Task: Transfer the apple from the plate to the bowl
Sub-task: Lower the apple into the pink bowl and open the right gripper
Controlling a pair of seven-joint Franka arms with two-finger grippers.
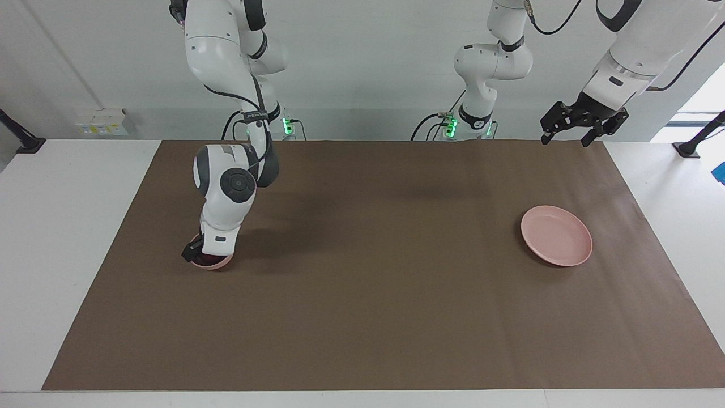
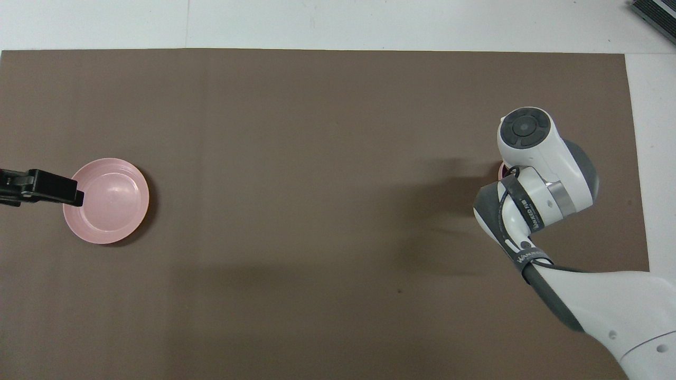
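The right tool (image 1: 210, 256) is down in the bowl (image 1: 218, 263), seemingly delivering the apple (image 1: 208, 260), grip unreadable; the plate (image 1: 557, 235) sits empty, while the left tool (image 1: 569, 136) waits raised, fingers apart.

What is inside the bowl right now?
The right claw sits low over the bowl, covering most of it. A dark red sliver shows inside, likely the apple. The plate holds nothing.
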